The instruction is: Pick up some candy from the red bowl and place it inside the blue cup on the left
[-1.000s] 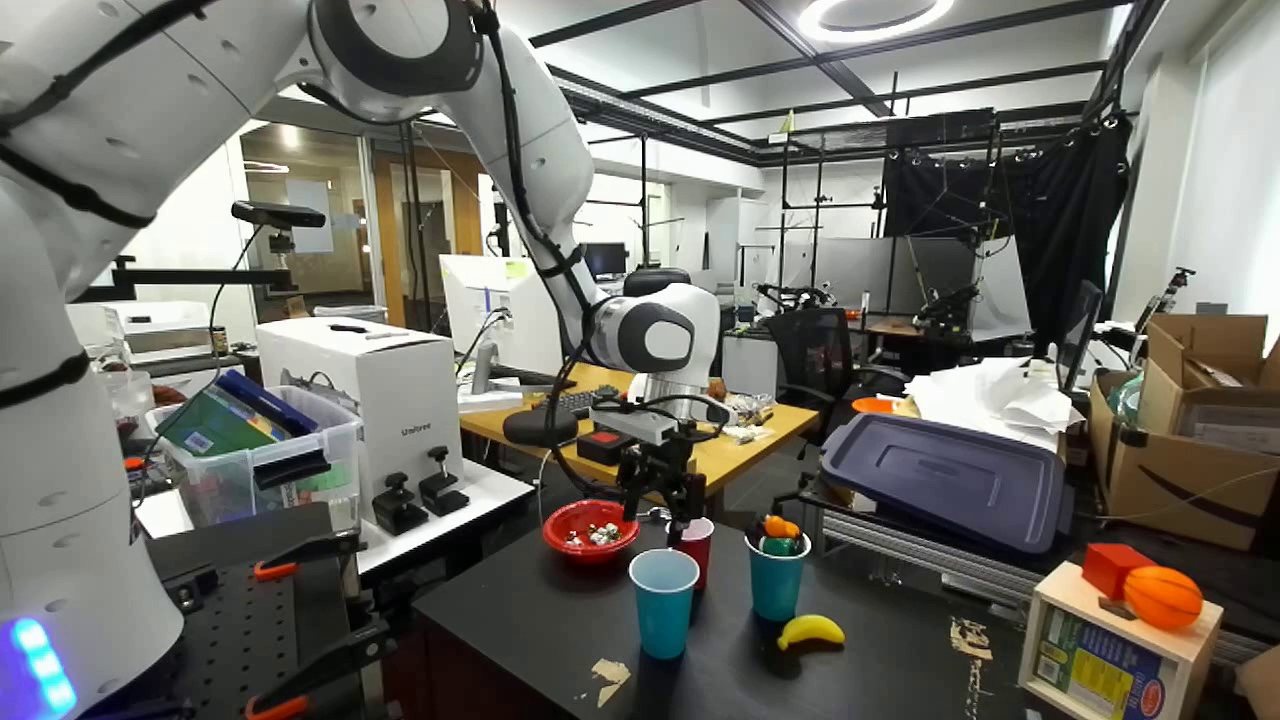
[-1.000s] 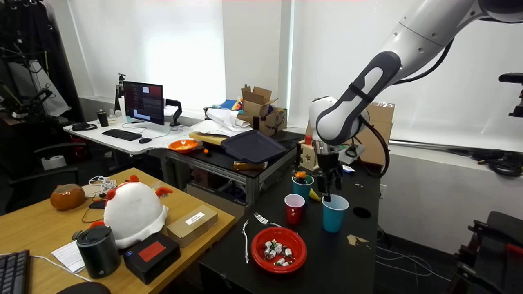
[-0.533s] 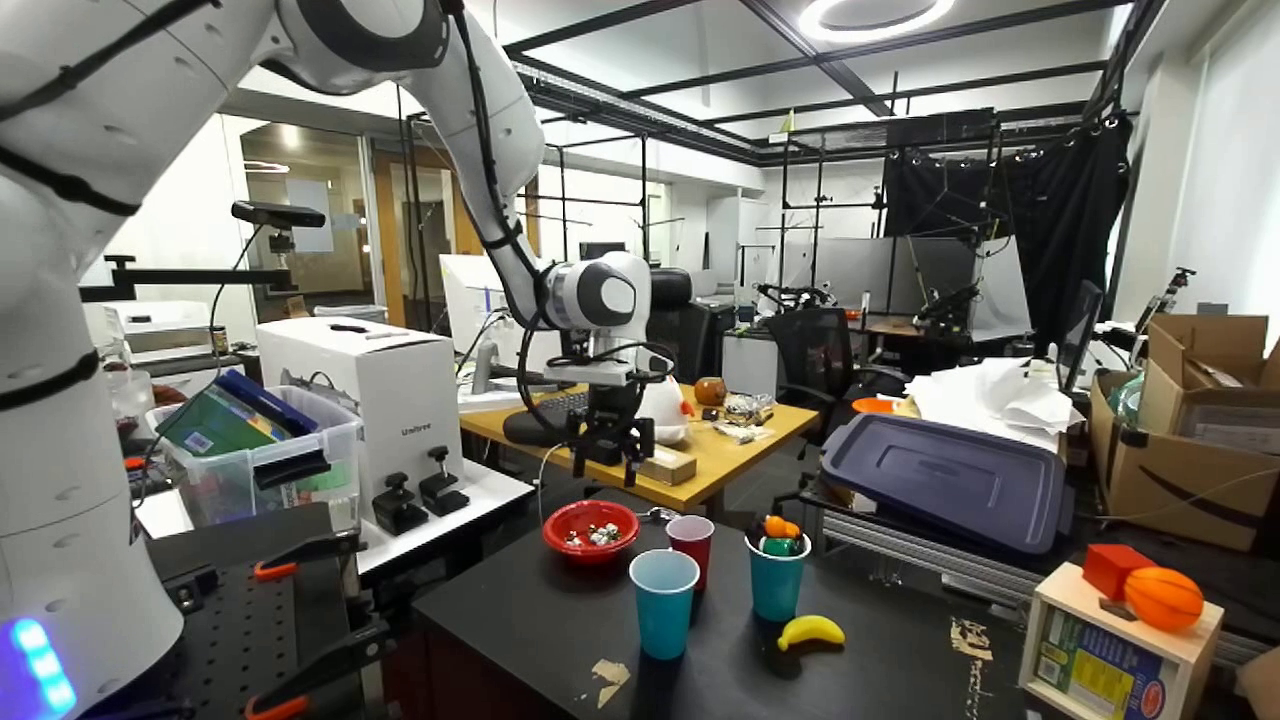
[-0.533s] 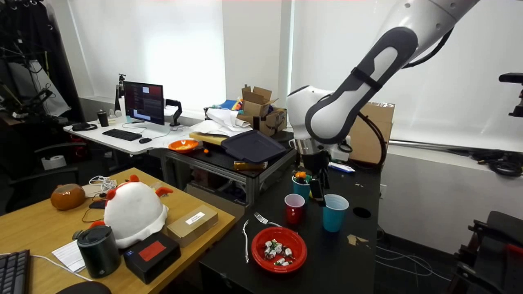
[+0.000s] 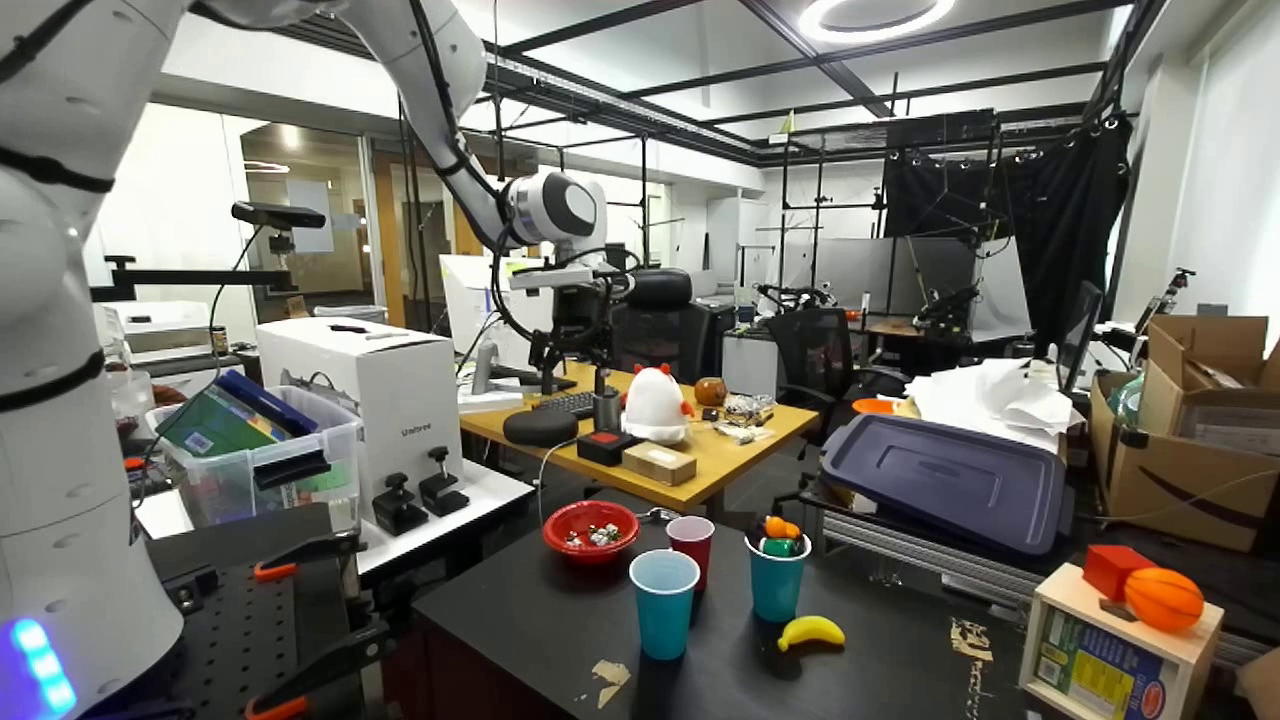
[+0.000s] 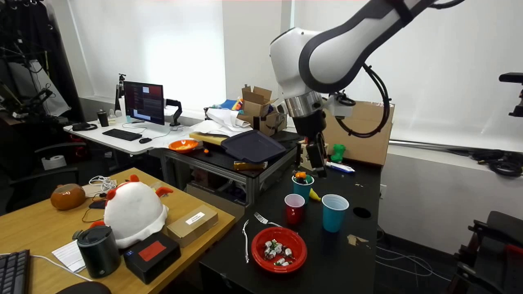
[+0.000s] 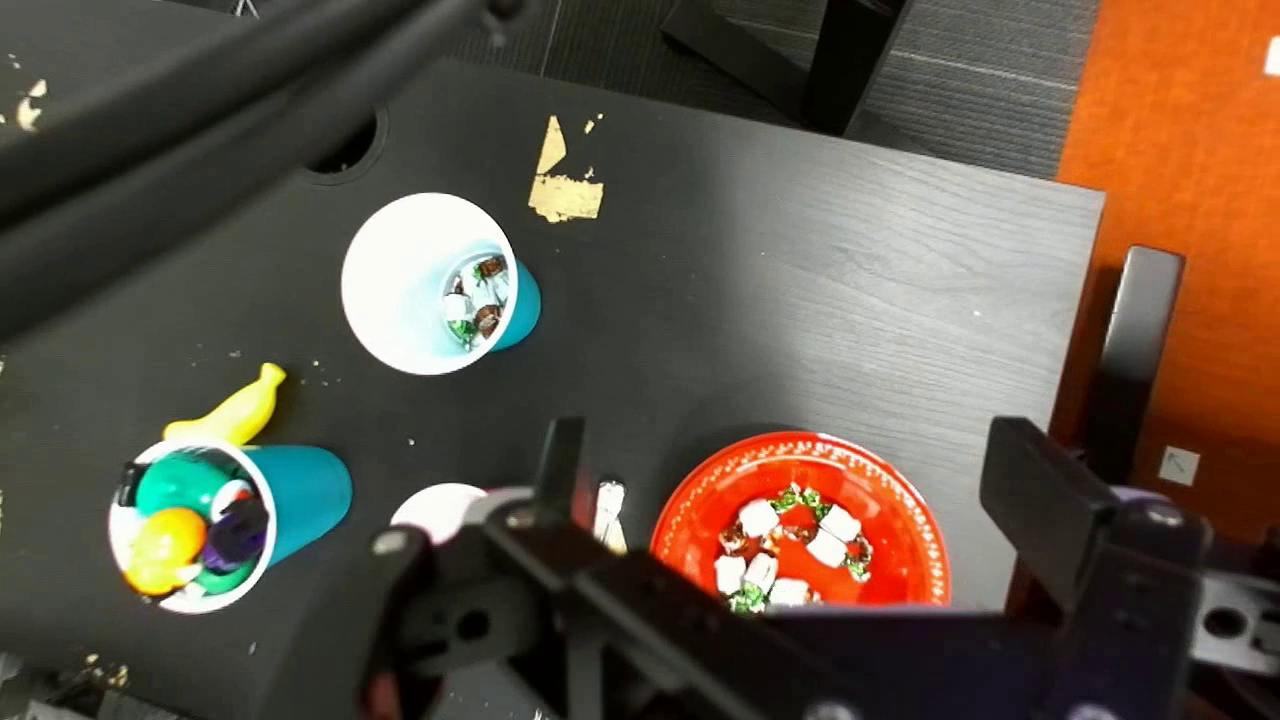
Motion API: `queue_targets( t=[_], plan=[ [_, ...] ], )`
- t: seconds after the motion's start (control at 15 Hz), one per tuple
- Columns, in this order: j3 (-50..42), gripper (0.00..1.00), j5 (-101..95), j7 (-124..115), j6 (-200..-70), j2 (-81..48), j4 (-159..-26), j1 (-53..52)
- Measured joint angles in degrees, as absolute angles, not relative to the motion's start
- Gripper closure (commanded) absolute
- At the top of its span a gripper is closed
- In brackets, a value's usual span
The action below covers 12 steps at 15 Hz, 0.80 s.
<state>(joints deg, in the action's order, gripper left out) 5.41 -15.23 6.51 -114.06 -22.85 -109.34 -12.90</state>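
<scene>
Red bowl (image 7: 895, 510), wrapped candies (image 7: 827, 548) within, near bench (image 7: 850, 300) edge.
Light-blue tumbler (image 5: 664, 615), more candies (image 7: 478, 295) inside; gripper (image 7: 795, 465) above bench, fingers (image 7: 1030, 495) spread.

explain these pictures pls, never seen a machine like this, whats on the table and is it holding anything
The machine is a robot arm ending in a gripper, its pinching tool. Two pictures come from cameras outside the robot; the close view looking down comes from a camera on its wrist, so the fingers loom large there.

On the black table are a red bowl with candies, a blue cup with more candies at its bottom, a similar cup crammed with small colourful things, a red cup, a yellow banana and a fork.

Nothing appears to be held: the fingers are spread apart. The bowl shows between them in the wrist view, but both exterior views show the gripper high above the table, so the bowl is lower down.
</scene>
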Motion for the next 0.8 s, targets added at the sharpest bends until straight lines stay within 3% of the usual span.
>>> queue_targets(
  t=[0.8],
  plan=[
    [5.47, 0.0, -9.24, 1.87, -112.37, -9.1, -110.84, -8.51]
  ],
)
